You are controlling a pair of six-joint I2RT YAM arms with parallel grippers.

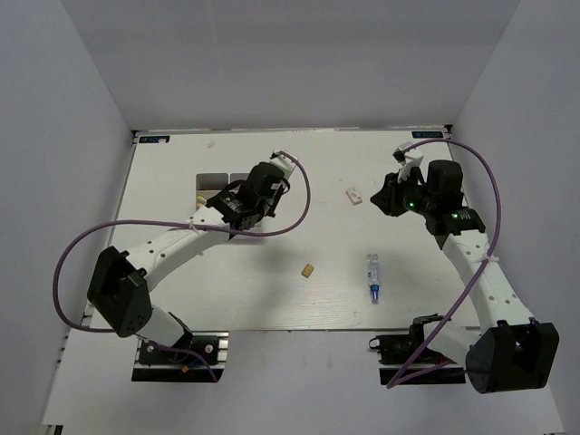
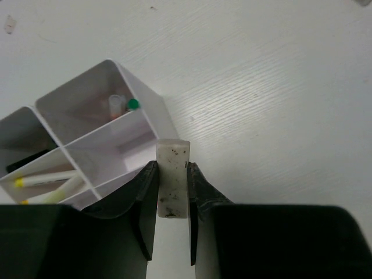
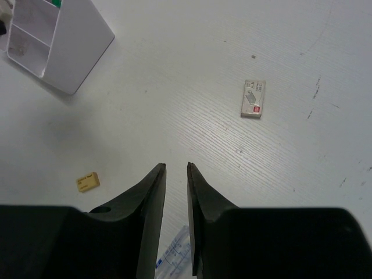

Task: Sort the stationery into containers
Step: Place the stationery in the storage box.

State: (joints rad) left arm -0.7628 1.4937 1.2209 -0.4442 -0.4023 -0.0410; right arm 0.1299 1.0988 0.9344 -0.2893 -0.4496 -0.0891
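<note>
From above we find the left arm hiding most of the white, thin-walled plastic organizer box [image 1: 208, 180]. In the wrist view its four-cell grid runs off the frame, and we make out a green cap [image 2: 133, 104] and pale yellow-tipped pens [image 2: 46, 179] inside. The left claw [image 2: 172, 171] is clamped on a speckled, grubby white eraser block [image 2: 172, 186] by the box's corner, while the right claw [image 3: 175, 168], well away from the box, stands slightly apart on nothing, half covering a clear tube [image 3: 174, 253].

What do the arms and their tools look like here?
The left arm and right arm have white links, black joints and looping purple cables; green lights glow at the right wrist. The left tool and right tool are black, with two tapered fingers.
</note>
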